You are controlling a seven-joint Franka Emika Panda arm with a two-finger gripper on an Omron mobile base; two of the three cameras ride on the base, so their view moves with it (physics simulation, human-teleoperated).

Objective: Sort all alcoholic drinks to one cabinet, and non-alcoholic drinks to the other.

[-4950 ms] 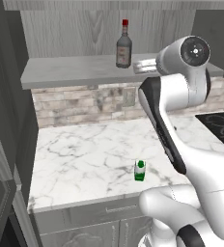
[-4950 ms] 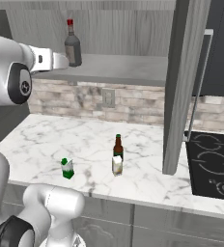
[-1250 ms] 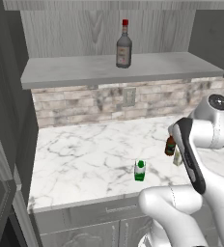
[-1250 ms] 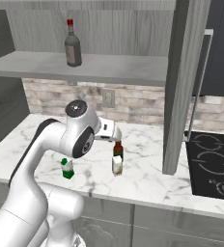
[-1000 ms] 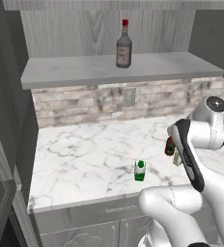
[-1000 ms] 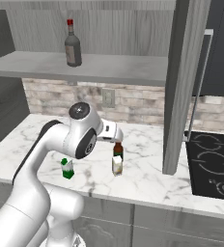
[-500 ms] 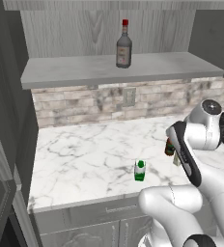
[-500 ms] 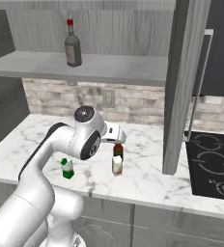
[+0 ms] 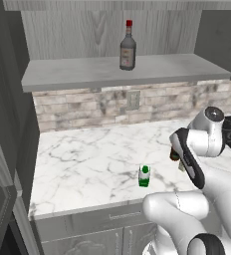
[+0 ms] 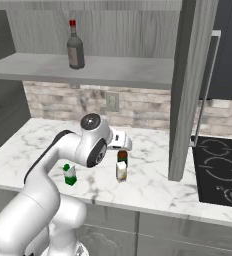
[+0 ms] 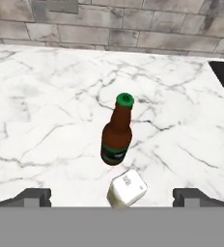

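Brown bottle (image 9: 174,155) mostly behind arm, seemingly.
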